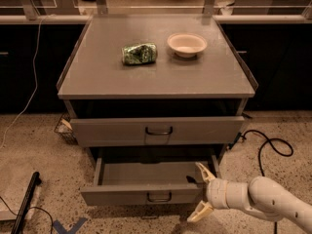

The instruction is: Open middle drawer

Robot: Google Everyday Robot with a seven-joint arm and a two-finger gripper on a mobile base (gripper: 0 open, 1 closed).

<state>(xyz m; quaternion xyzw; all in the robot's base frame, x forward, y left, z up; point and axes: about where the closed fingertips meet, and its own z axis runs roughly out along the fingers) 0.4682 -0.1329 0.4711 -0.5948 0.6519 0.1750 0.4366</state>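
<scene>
The middle drawer is the shallow grey one with a low front panel and a small dark bar handle. It stands pulled out below the taller grey drawer, and its inside looks bare. My gripper is at the drawer's right front corner. It is open, with one cream finger over the drawer's right rim and the other low in front of the panel. It holds nothing. My white arm comes in from the lower right.
On the cabinet top lie a crushed green packet and a white bowl. A black cable loops on the floor at the right. A dark rod and a wire basket are at the left.
</scene>
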